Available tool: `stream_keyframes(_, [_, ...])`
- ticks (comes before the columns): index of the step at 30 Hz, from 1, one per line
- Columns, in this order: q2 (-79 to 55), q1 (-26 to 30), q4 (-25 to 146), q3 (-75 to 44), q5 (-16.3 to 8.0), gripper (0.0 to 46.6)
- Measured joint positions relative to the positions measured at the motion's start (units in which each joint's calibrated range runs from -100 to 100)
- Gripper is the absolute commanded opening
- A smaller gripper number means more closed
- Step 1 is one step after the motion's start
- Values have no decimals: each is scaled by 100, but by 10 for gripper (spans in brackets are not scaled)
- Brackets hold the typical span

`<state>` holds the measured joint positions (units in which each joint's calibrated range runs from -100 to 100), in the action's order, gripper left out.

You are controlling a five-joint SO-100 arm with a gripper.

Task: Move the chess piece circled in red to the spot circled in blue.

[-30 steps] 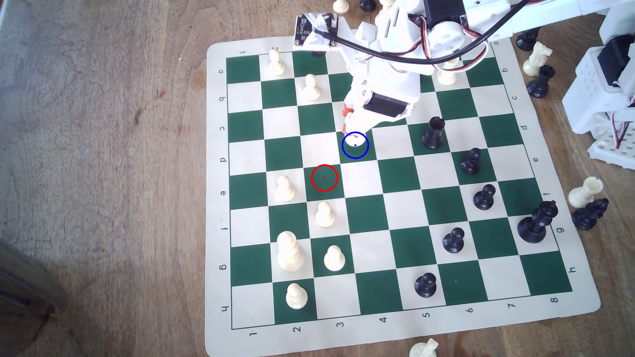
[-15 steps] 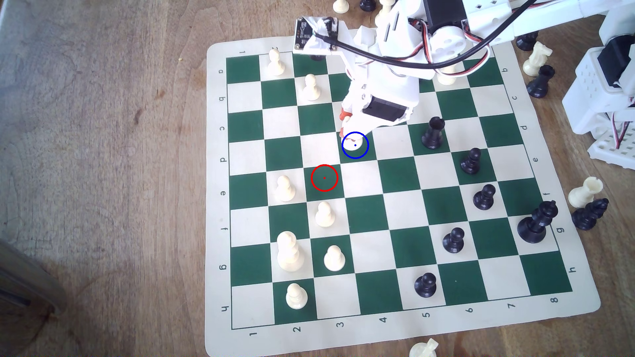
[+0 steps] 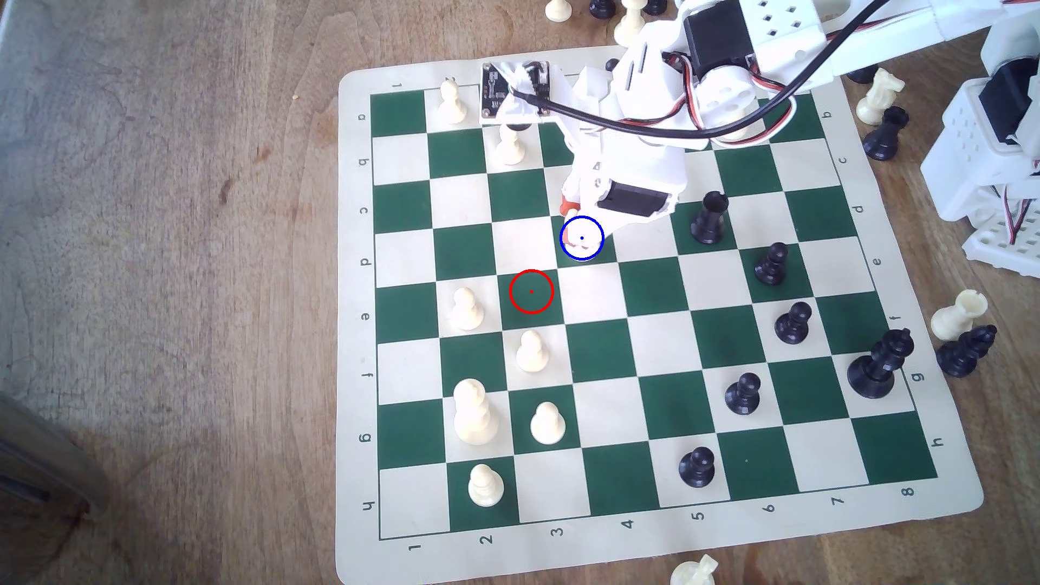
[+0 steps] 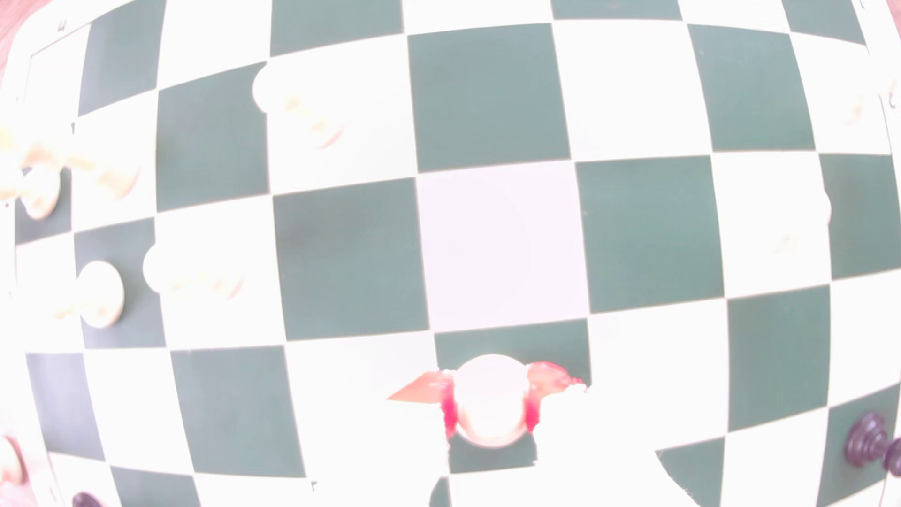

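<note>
On the wooden table, a green and cream chessboard mat spread flat. Above the board's far rows, a white robot arm, bent down, with a black cable looped across it. On the exterior view's left half of the board, a big cream piece and round-headed cream pawns near it. On the exterior view's right half, black pieces, among them a tall black one near the board's edge and a black rook close beside the arm. More cream and black pieces off the board, on the wood at the exterior view's right.

Down at the tip of the arm, the gripper with red-orange pads, squeezed snug around the chess piece, one pad on each side. In the wrist view, very washed out with light, the cream round top of that piece right over a dark green square. In the exterior view, the piece inside the blue ring marking the spot. Cannot tell whether its base touches the board. One square over on the slant, toward the exterior view's lower left, the red ring on a bare green square.
</note>
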<state>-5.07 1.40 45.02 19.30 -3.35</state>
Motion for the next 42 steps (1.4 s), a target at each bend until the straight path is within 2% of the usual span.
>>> stream_keyframes(2, [-8,0,-8,127,0,139])
stream_keyframes(16, [-17,-29,-8,271,24,138])
stream_keyframes(27, [335,-229,-127,343,-78,138])
stream_keyframes(29, [444,-221,-143,352,-117,130])
stream_keyframes(31, [637,-221,-215,398,-186,90])
stream_keyframes(32, [746,-221,-279,452,-220,4])
stream_keyframes(36, [1475,-265,-781,949,-371,2])
stream_keyframes(41, [3092,-184,-2159,2549,-498,1])
stream_keyframes(42, [3670,-74,-2916,3398,-440,1])
